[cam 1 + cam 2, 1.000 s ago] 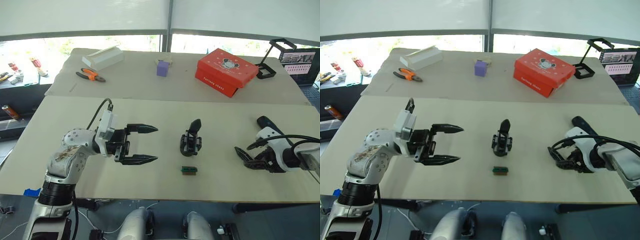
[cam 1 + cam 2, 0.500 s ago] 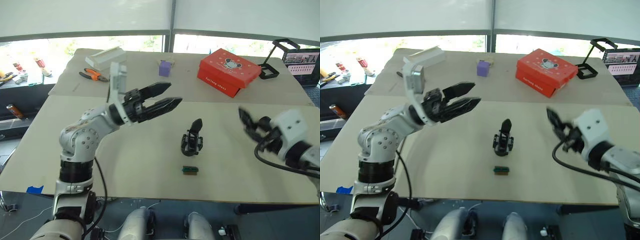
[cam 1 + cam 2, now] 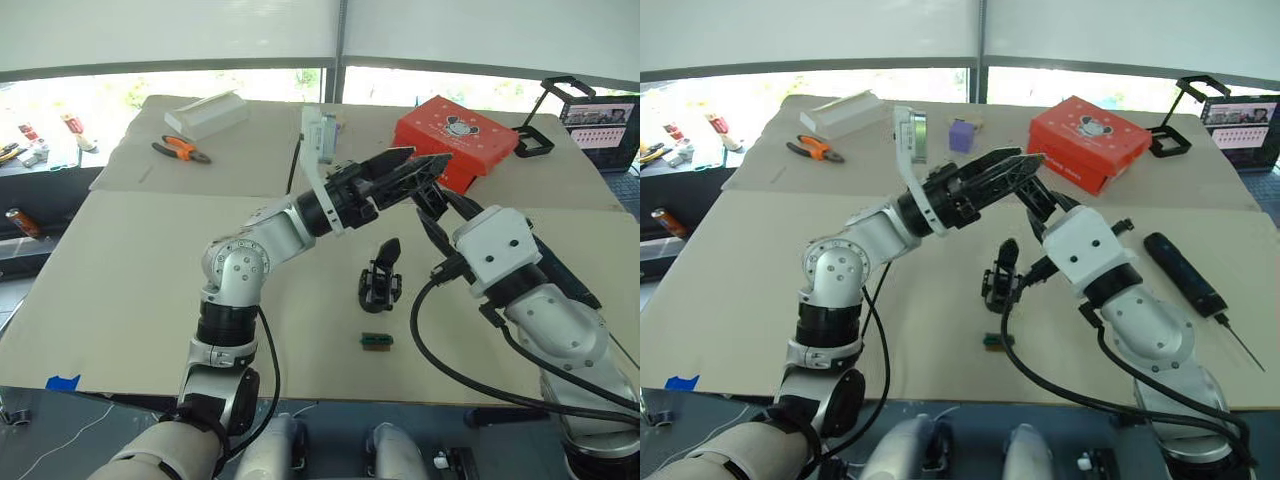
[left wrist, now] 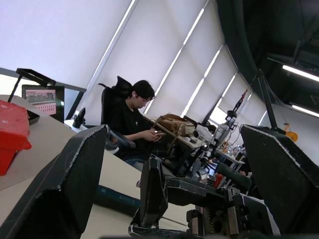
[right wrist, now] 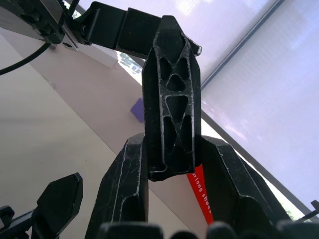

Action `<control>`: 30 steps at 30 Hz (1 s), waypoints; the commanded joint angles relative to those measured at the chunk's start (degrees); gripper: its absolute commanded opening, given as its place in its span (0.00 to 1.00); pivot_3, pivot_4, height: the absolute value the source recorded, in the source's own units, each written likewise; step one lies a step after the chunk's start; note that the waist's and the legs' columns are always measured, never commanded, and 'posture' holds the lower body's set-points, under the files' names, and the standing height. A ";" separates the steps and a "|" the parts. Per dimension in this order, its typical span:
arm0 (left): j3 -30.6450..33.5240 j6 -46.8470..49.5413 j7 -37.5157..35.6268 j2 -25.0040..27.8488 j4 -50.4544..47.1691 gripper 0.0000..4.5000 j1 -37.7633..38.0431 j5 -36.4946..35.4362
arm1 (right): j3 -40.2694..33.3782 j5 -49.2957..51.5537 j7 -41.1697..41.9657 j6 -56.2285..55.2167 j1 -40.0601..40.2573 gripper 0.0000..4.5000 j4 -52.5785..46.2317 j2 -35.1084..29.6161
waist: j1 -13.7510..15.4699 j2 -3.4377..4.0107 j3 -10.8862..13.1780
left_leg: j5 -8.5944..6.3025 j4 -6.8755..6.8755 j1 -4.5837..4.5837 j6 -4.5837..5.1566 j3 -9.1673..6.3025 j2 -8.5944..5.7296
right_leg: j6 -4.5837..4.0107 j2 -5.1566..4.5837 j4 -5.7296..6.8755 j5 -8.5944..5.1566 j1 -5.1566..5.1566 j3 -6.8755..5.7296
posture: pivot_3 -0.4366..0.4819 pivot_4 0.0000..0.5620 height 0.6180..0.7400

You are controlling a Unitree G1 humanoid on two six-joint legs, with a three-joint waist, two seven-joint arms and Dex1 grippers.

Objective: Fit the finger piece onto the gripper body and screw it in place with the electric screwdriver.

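The gripper body stands upright on the table, its single pointed finger up, well in from every edge. Both arms meet in the air directly above it.

The left claw reaches in from the gripper body's left, its fingers spread wide apart and holding nothing. In the left wrist view the right arm's claw sits in the gap between them. A seated person shows far behind it.

The right claw rises above and just right of the gripper body. It is clenched on the finger piece, whose latticed wedge sticks up between the two fingers, its tip close under the left claw.

The electric screwdriver lies flat to the right of the gripper body, well apart from it, with its thin bit aimed at the table's near right edge.

A small green-brown block lies between the gripper body and the near edge.

Left of the gripper body the table is bare out to its left edge. Behind it, across a seam, lie a red box, a purple block, orange-handled pliers and a white box, all well apart from it.
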 commanded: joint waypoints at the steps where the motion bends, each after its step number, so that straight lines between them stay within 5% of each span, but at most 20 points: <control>1: -0.78 0.76 0.70 -0.87 -3.05 1.00 0.50 -1.43 | 0.35 -1.54 -0.01 -1.48 -0.69 0.25 -1.95 0.93 | -0.09 0.00 0.00 | 0.01 0.00 0.00 -0.01 0.00 0.00 | -0.03 0.00 0.04 -0.02 -0.02 0.02 | 0.48 0.27 1.00; 5: -0.88 1.63 1.22 -0.83 -2.82 1.00 0.85 -1.88 | 1.58 -2.53 0.15 -0.97 -1.35 0.25 -2.20 2.12 | -0.10 0.00 0.00 | 0.02 0.00 0.01 -0.02 0.00 0.01 | -0.04 0.02 0.07 -0.02 -0.03 0.04 | 0.48 0.27 1.00; 15: -0.33 0.14 2.24 -3.42 -1.92 0.00 0.85 -1.84 | 1.52 -2.80 1.89 1.06 -0.19 0.25 -4.17 2.93 | 0.05 0.00 0.00 | 0.02 -0.01 0.00 -0.01 0.00 -0.02 | -0.05 0.05 0.05 -0.03 -0.04 0.20 | 0.48 0.27 1.00; 18: -0.20 -0.28 2.04 -3.67 -1.68 0.00 0.62 -1.48 | -0.53 -0.46 3.17 2.93 0.36 0.25 -5.73 3.77 | 0.12 -0.01 0.00 | 0.02 0.00 -0.03 -0.01 0.00 -0.04 | -0.04 0.06 0.05 -0.03 -0.04 0.24 | 0.48 0.27 1.00; 23: 0.62 -1.31 -3.22 0.16 2.15 0.00 -2.05 -0.03 | -9.04 9.83 11.49 6.20 -0.80 0.70 -8.16 1.70 | -0.01 0.00 0.00 | 0.02 0.00 -0.03 -0.01 0.01 -0.02 | -0.04 0.11 0.06 -0.03 -0.08 0.29 | 0.48 0.27 1.00; 25: -0.14 2.17 -8.49 5.39 6.91 0.00 -5.17 0.47 | -17.46 29.06 19.70 13.17 -1.56 0.85 -8.04 -0.23 | -0.07 -0.01 0.02 | 0.02 0.00 -0.03 0.00 0.01 -0.01 | -0.05 0.13 0.06 -0.03 -0.09 0.29 | 0.48 0.27 1.00; 30: -6.88 8.51 -27.36 17.11 15.13 0.00 -12.53 2.31 | -30.95 56.02 30.41 32.75 -5.58 0.85 3.45 -18.33 | -0.16 0.02 0.06 | -0.06 -0.04 -0.05 0.17 0.01 0.02 | -0.10 0.14 0.03 -0.01 -0.14 0.34 | 0.48 0.27 1.00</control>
